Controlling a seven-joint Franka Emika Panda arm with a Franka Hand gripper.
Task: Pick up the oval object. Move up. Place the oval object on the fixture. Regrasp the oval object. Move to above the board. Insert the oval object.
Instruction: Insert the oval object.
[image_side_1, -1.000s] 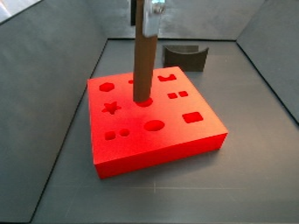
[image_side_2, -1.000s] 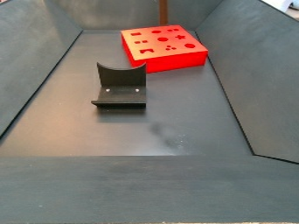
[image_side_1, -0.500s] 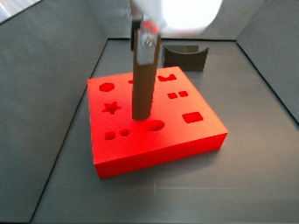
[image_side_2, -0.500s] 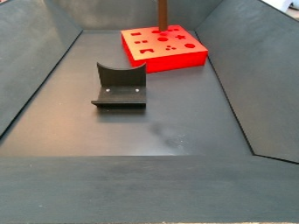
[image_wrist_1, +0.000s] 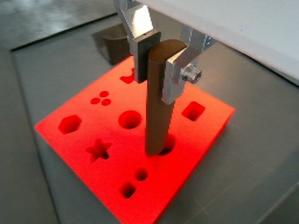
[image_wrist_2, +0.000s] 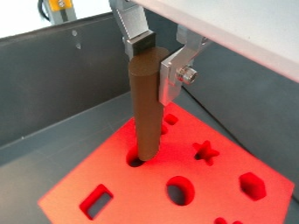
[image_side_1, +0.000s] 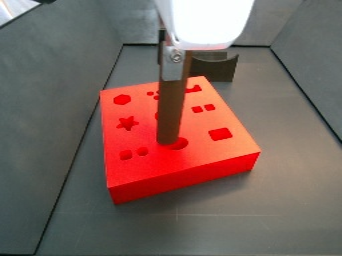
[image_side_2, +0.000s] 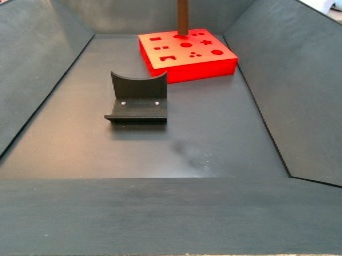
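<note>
I am holding my claw (image_wrist_1: 156, 63) above the board (image_wrist_1: 70, 149), its two silver plates pinching the upper end of the oval object (image_wrist_1: 156, 114) between them. In both wrist views the oval object (image_wrist_2: 145, 109) is standing upright as a long brown rod, and its lower end is just above the board (image_wrist_2: 251, 210), beside the oval hole, not yet in it. In a side view the oval object (image_side_1: 171, 105) is hanging over the edge of the oval hole in the board (image_side_1: 174, 175), with my claw (image_side_1: 174, 55) closing on it just under the pale, blurred body of my wrist. Around that hole the red top is showing a star, circles and rectangular cut-outs.

The board is lying flat on the dark floor of the grey-walled bin, towards its far end in a side view (image_side_2: 201, 65), where the oval object (image_side_2: 185, 20) is showing as a thin brown post. The fixture (image_side_2: 136, 98) is standing well apart from the board, near the middle of the floor, with its scooped top bare. In a side view the fixture (image_side_1: 214, 66) is showing just behind the board.
</note>
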